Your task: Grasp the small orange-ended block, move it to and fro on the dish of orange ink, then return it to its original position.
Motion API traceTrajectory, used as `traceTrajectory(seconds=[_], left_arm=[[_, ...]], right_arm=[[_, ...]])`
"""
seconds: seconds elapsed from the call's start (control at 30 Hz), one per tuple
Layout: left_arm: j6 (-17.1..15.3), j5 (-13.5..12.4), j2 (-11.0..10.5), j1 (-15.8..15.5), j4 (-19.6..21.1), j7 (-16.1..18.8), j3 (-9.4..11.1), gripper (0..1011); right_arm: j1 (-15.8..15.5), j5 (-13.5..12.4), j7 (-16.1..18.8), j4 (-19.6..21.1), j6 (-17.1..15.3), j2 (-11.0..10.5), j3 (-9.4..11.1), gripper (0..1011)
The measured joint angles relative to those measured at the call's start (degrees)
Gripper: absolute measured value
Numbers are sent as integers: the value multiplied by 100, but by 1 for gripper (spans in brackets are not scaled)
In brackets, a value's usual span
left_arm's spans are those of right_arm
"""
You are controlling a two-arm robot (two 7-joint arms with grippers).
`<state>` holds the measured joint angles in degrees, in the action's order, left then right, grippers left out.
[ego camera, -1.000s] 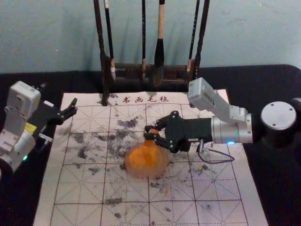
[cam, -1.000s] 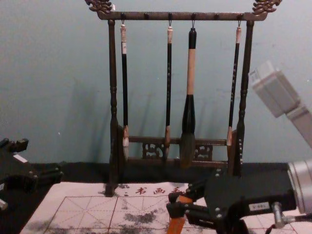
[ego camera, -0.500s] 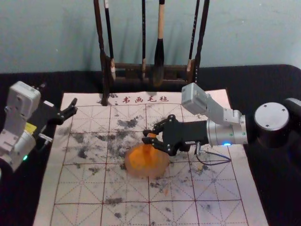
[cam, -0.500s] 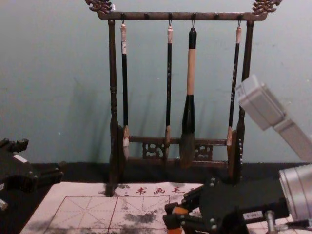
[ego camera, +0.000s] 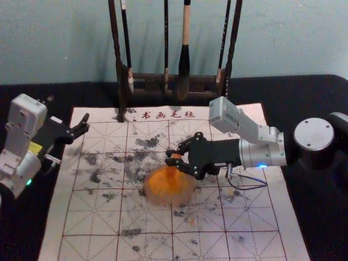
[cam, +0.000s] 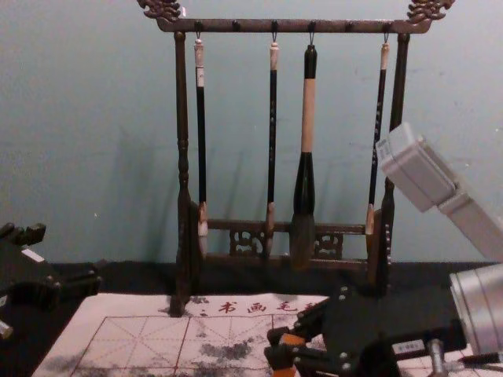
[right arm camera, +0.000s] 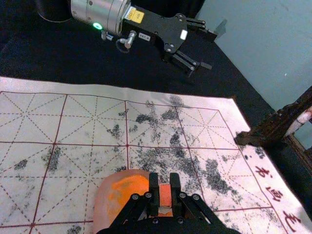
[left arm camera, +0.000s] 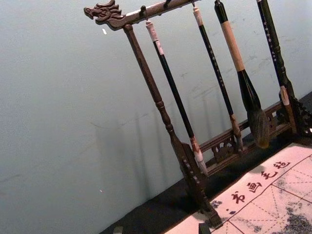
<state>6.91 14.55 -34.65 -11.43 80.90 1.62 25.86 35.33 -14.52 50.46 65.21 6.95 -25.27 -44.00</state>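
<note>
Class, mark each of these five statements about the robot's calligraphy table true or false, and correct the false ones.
1. The right gripper grips the block. True.
2. The dish of orange ink stands on the rack. False: it sits on the mat.
3. Four brushes hang from the rack. True.
4. The left gripper holds a brush. False: it is open and empty.
5. The block lies by the rack's foot. False: it is at the dish.

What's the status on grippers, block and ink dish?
Right gripper shut on block, over ink dish. Left gripper parked open off mat's left edge. Nothing seen blocking the dish.
</note>
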Motion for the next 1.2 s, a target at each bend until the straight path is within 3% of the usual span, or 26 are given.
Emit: traceTrajectory(seconds=[1.2], left_arm=[[0,0,0,0,0,0,0,1001]], right_arm=[[-147,47,7,334,-25,-273,35,133]])
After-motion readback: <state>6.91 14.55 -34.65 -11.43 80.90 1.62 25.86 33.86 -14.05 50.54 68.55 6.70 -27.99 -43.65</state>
